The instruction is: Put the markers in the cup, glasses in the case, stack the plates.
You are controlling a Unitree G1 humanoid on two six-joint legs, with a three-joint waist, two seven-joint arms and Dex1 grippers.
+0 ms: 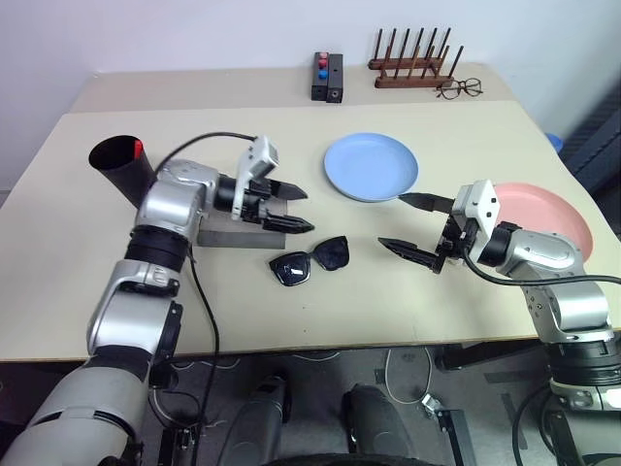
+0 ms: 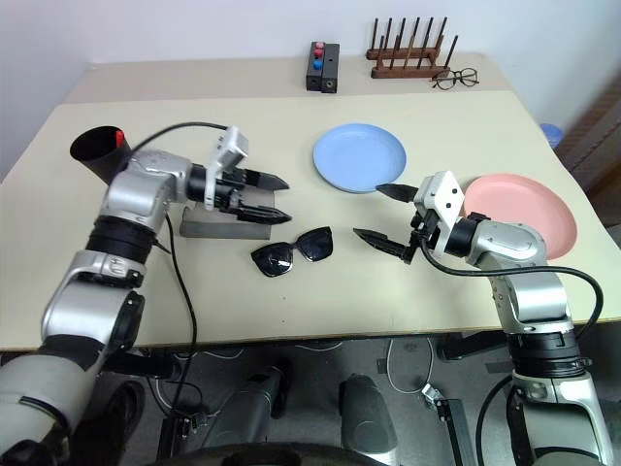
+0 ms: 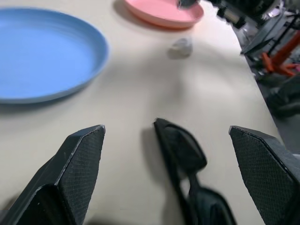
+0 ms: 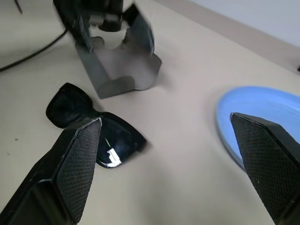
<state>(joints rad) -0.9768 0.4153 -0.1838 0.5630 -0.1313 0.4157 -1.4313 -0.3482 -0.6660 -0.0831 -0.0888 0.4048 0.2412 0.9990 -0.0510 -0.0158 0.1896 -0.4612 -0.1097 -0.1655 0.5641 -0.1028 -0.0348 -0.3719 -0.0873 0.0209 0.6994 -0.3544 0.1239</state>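
Observation:
The black cup [image 1: 121,167] stands at the table's left, with the red cap of a marker [image 1: 137,148] showing inside its rim. My left gripper [image 1: 303,210] is open above the right end of the grey case [image 1: 231,234], holding nothing. The black glasses [image 1: 310,260] lie on the table just right of the case, between both grippers, and also show in the wrist views [image 3: 187,159] [image 4: 93,126]. My right gripper [image 1: 393,221] is open and empty, right of the glasses. The blue plate [image 1: 371,166] sits behind them, and the pink plate [image 1: 548,218] lies at the right.
At the table's back stand a black block with red and blue knobs [image 1: 327,76] and a wooden rack [image 1: 412,63], with thin clear spectacles [image 1: 459,89] beside it. The table's front edge runs well below the glasses.

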